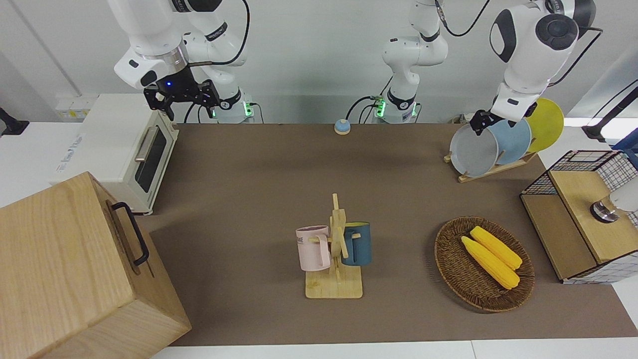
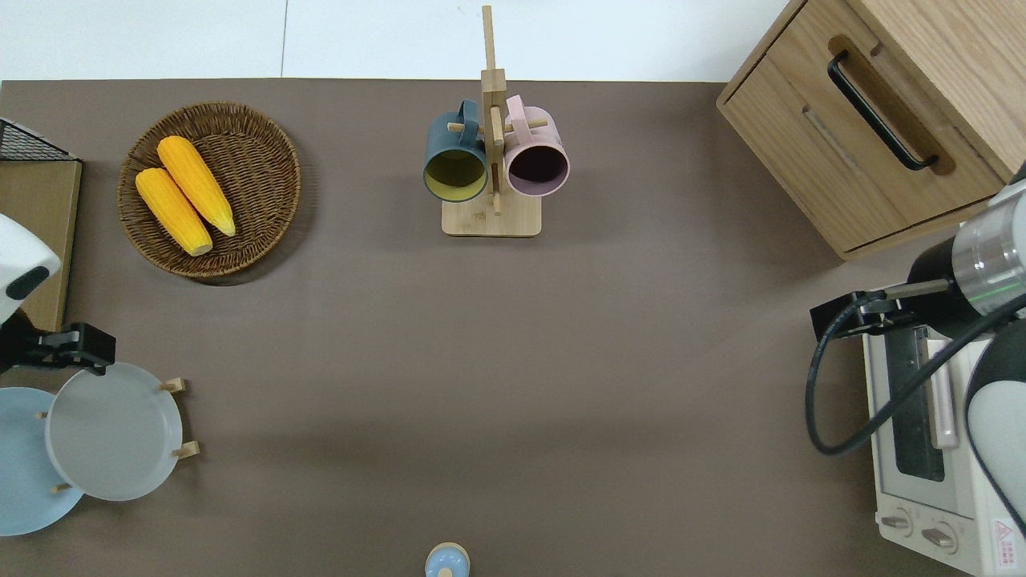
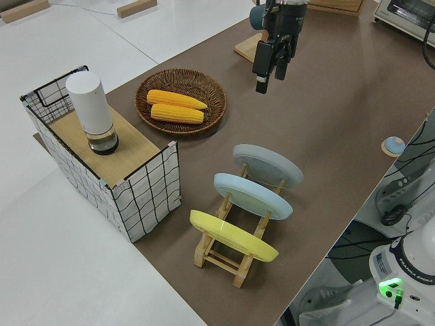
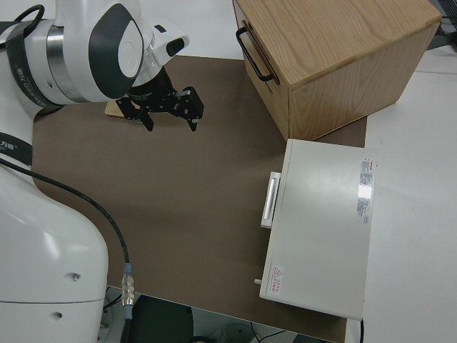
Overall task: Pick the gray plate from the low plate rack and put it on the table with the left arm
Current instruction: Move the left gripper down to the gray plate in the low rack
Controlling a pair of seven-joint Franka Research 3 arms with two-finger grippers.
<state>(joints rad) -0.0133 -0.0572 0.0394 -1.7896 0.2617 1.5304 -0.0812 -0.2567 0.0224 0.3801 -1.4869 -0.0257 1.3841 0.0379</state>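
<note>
While the gray plate leans in the low plate rack, the left hand is still approaching its top rim.

That hand has not closed on the rim; it stands open. The plate sits in the rack's slot farthest from the robots, with the light-blue plate and the yellow plate in the slots nearer them, at the left arm's end of the table. It looks stiff, smooth and probably breakable, light enough for one hand; the exposed upper rim is the likely hold, pinched across its thin edge, since a glazed surface may slip. The right hand, fingers spread, is parked.
</note>
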